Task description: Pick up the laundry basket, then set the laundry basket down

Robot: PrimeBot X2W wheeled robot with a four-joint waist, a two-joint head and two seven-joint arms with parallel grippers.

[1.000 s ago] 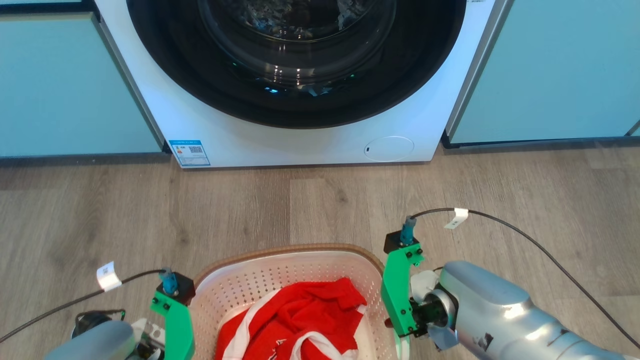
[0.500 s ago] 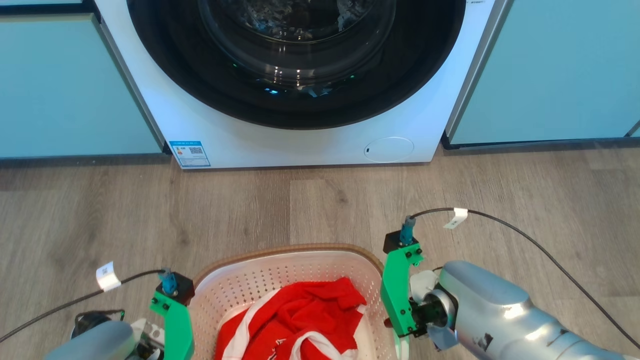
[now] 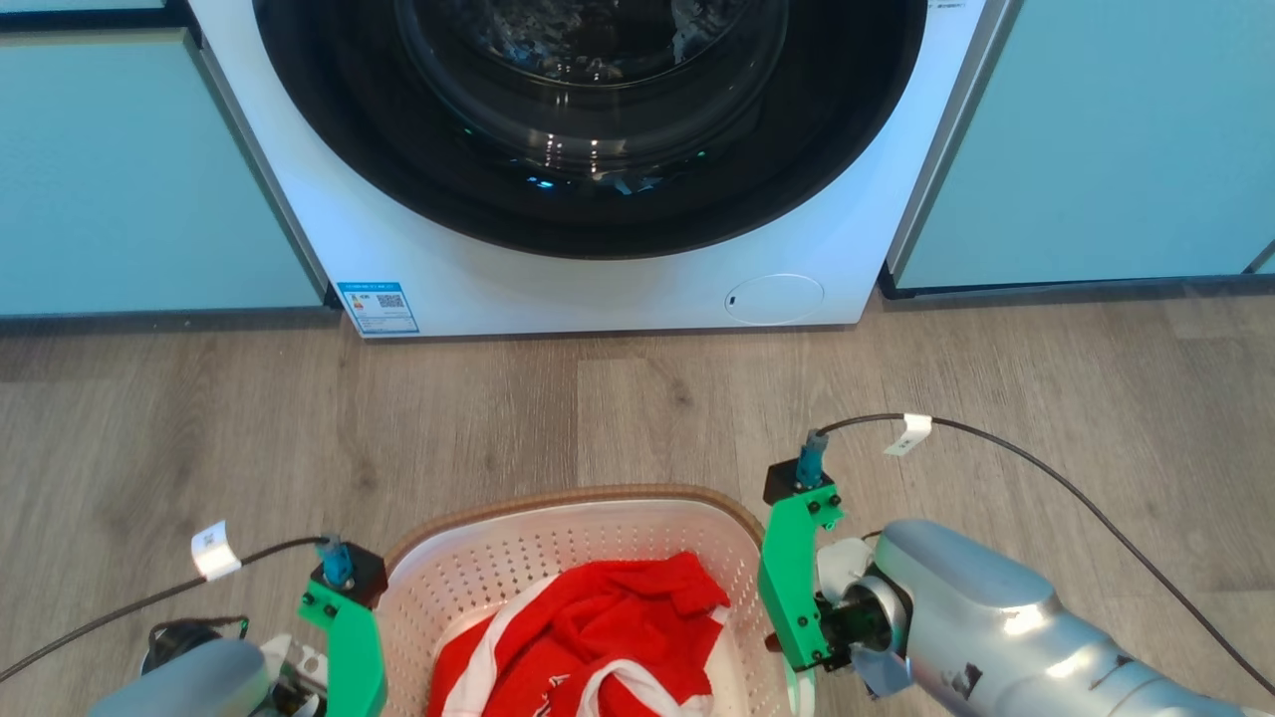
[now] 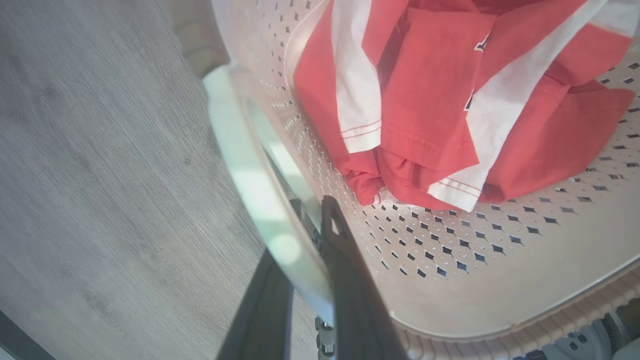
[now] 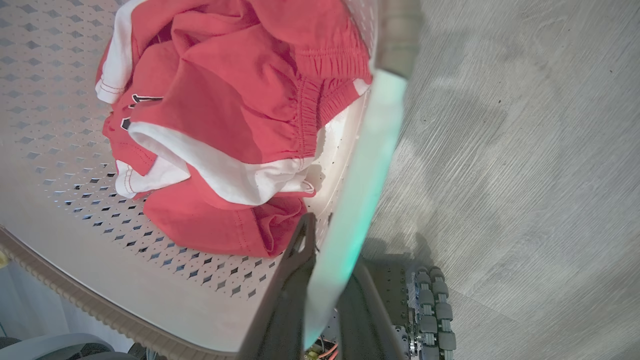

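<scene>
left wrist view: left gripper (image 4: 311, 225) pinches a handle (image 4: 240, 165) of the laundry basket (image 4: 450, 290); right gripper (image 5: 327, 245) pinches the other handle (image 5: 370, 150), forearms flanking it.

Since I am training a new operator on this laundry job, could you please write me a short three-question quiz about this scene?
1. True or false: the basket is empty.
2. What sits between the two fingers of the left tool? A: the basket's white handle. B: a bottle. C: a shoe.
3. Fill in: the large white appliance on the floor beyond the basket is a ____.

Key
1. False: red and white clothes lie inside it.
2. A.
3. Washing machine.
</scene>
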